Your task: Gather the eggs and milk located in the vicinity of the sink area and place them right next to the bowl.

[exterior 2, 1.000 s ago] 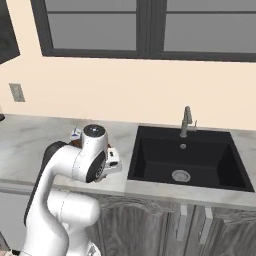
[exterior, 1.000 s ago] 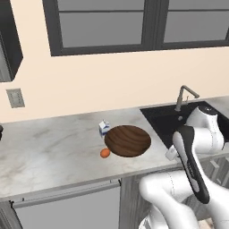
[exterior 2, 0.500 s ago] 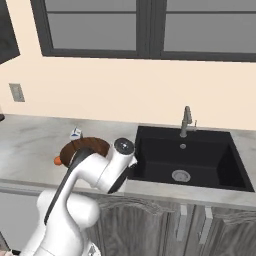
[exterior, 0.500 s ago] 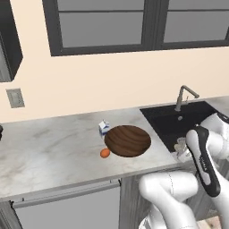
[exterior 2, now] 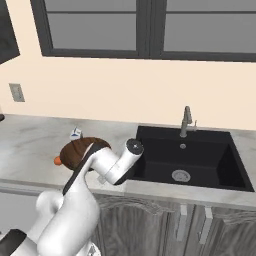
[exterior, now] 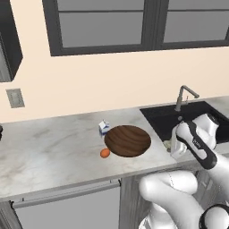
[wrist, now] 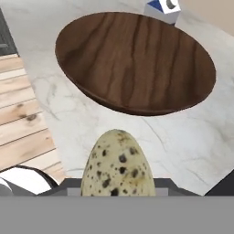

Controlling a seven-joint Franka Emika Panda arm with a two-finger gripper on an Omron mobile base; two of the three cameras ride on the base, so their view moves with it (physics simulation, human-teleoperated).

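**Claw carries a speckled egg toward the bowl**

Gripper (wrist: 118,194) is clamped on a pale speckled egg (wrist: 118,167), which sits between the fingers at the bottom of the hand view, with the wooden bowl (wrist: 137,61) just ahead of it. In the left base view that egg (exterior: 167,144) shows as a pale lump at the hand, over the counter strip between the bowl (exterior: 128,140) and the black sink (exterior: 172,118).

Progress, as I judge it: the milk carton (exterior: 104,128) already stands touching the bowl's far left rim, and an orange-brown egg (exterior: 105,153) lies just beside its near left edge, so those two look placed. The speckled egg is the piece in transit; it still has to be set down on the marble counter (exterior: 44,152) close to the bowl and released.

The arm rises from the base, elbow bent, forearm reaching leftward across the counter's near edge, with the hand low and pointed at the bowl from its right side.
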